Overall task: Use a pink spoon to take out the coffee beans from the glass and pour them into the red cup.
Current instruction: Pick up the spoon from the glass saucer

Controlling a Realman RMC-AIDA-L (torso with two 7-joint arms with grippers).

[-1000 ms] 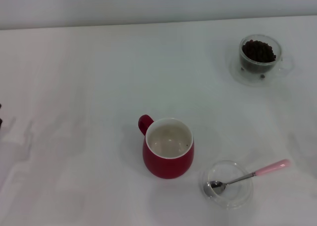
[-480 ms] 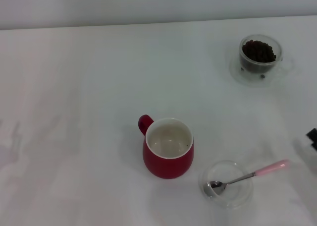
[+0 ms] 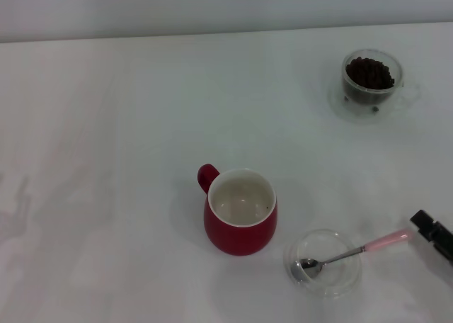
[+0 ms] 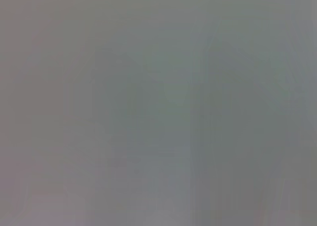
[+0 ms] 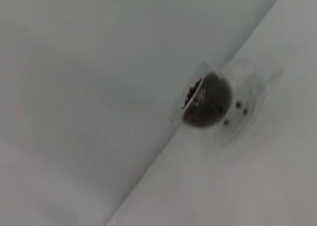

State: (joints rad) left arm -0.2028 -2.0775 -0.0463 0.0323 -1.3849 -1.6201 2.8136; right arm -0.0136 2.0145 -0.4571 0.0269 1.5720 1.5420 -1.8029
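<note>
The pink spoon [image 3: 354,252] lies with its metal bowl in a shallow clear dish [image 3: 338,284] and its pink handle end pointing right. My right gripper [image 3: 430,232] shows as a black tip at the right edge, just right of the handle end. The red cup [image 3: 241,220] stands upright left of the dish, white inside, handle to the back left. The glass [image 3: 373,82] on its clear saucer base stands at the back right, filled with coffee beans [image 3: 369,72]. The glass also shows in the right wrist view [image 5: 208,99]. My left gripper is out of view.
All things stand on a white table [image 3: 106,125]. A few single beans lie on the saucer base under the glass. The left wrist view shows only a plain grey surface.
My right gripper has come in from the right edge and moved left and down, close to the spoon's pink handle end. A dark bit at the left edge has left the view.
</note>
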